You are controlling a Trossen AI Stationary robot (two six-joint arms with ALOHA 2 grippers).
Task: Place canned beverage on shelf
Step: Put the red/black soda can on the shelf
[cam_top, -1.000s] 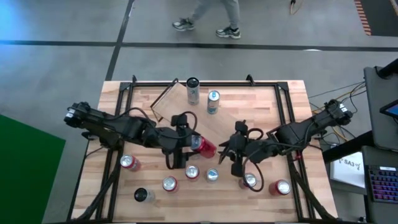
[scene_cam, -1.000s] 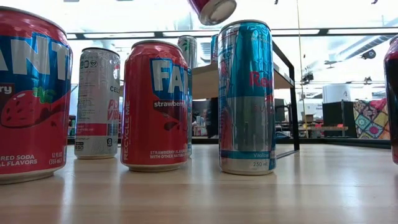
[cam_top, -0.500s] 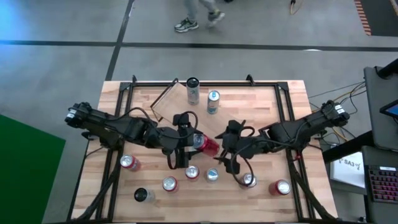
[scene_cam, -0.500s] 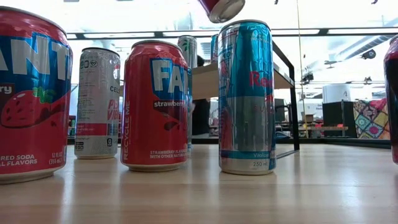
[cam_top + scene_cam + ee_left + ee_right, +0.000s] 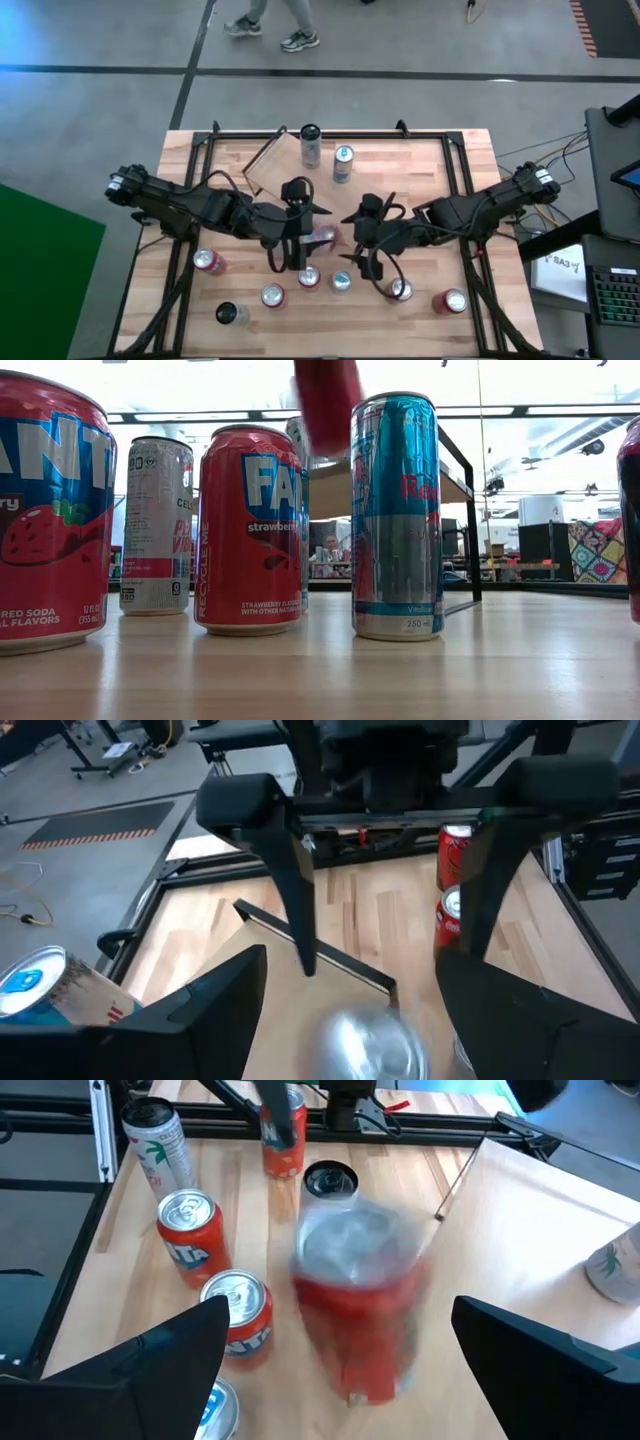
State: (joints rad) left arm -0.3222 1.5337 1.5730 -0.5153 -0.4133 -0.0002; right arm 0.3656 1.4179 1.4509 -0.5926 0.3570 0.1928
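A red can (image 5: 358, 1315) shows blurred and upright in mid-air above the middle of the table, between my two grippers. It also shows in the low view as the red can (image 5: 326, 405). My left gripper (image 5: 311, 232) is open, and the can's silver top (image 5: 370, 1042) lies between its spread fingers; no touch shows. My right gripper (image 5: 348, 238) faces it from the table's right, wide open, its fingers standing clear on either side of the can. The shelf (image 5: 330, 485) stands at the back of the table with two cans (image 5: 310, 146) (image 5: 342, 164) on it.
Several cans stand along the table's near part, under and beside the grippers: red ones (image 5: 208, 262) (image 5: 309, 277) (image 5: 450, 301), a blue-silver one (image 5: 341, 282) and a dark-topped one (image 5: 230, 314). A person walks on the floor beyond the far edge (image 5: 270, 25).
My right gripper has opened wide and moved a little toward the table's left, closer to the can. The red can, which hung tilted and high between the grippers, has swung upright and dropped lower; it now shows blurred in motion.
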